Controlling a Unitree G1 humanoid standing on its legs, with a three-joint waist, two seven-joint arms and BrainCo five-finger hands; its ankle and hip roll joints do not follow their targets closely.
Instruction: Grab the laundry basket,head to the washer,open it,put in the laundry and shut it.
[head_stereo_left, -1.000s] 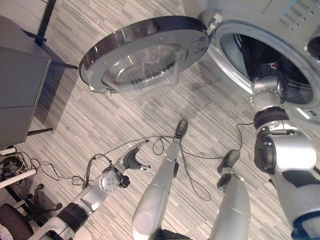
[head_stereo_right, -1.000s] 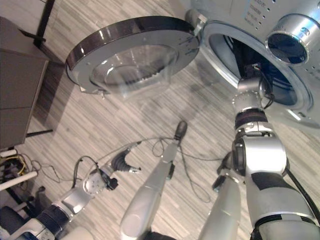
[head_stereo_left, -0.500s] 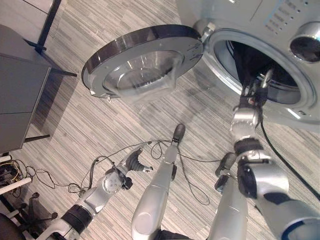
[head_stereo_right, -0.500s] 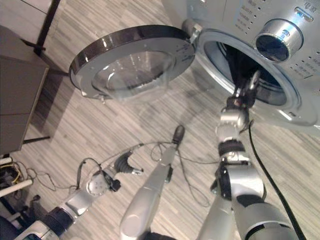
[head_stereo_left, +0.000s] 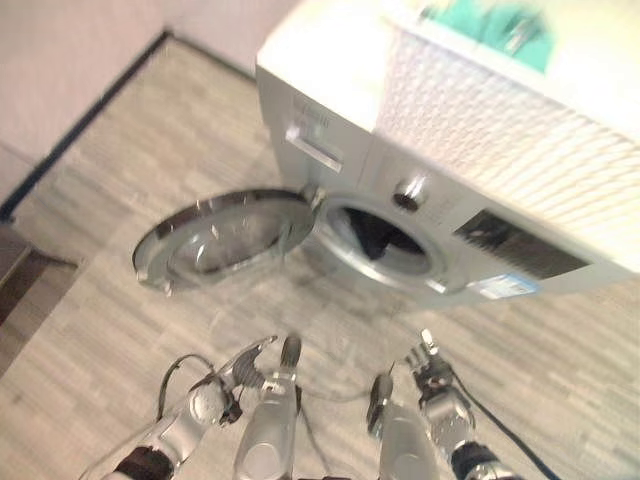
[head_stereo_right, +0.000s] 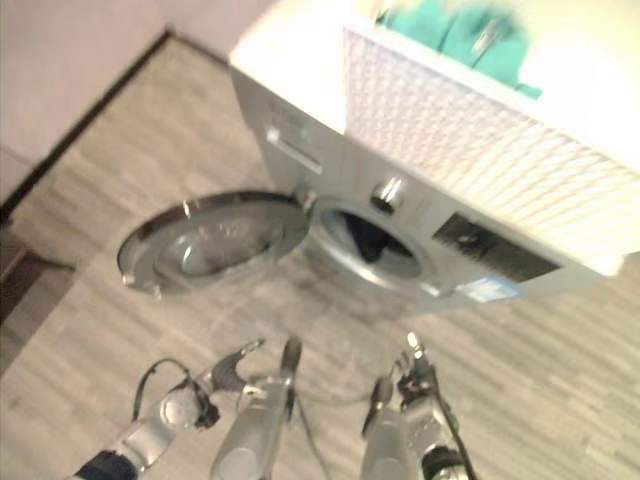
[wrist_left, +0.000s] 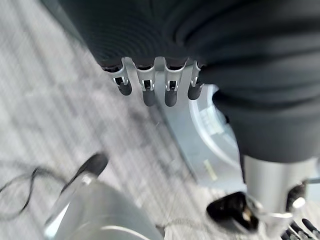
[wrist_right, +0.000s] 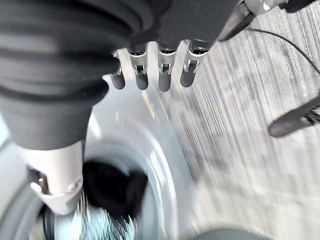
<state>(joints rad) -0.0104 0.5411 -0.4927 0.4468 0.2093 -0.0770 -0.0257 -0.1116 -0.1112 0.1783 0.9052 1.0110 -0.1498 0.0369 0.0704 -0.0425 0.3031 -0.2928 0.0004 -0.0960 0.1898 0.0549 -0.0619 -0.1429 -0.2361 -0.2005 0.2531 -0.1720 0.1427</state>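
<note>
The silver-grey washer (head_stereo_left: 330, 130) stands ahead with its round door (head_stereo_left: 225, 238) swung wide to the left. Dark laundry (head_stereo_left: 378, 235) lies in the drum, also seen past my right hand's fingers (wrist_right: 112, 187). A white woven laundry basket (head_stereo_left: 500, 120) sits on top of the washer with teal cloth (head_stereo_left: 490, 25) in it. My right hand (head_stereo_left: 432, 372) hangs low in front of the washer, apart from the opening, fingers straight and holding nothing. My left hand (head_stereo_left: 245, 362) is low on the left, below the door, open and holding nothing.
A pale wall with a dark skirting (head_stereo_left: 80, 120) runs along the upper left. A dark piece of furniture (head_stereo_left: 20, 270) edges in at the far left. Wood-pattern floor (head_stereo_left: 560, 360) lies between me and the washer.
The whole view has pulled back and up, bringing the washer top and basket into sight. My right hand has drawn back out of the drum opening and risen a little. The left hand stays low.
</note>
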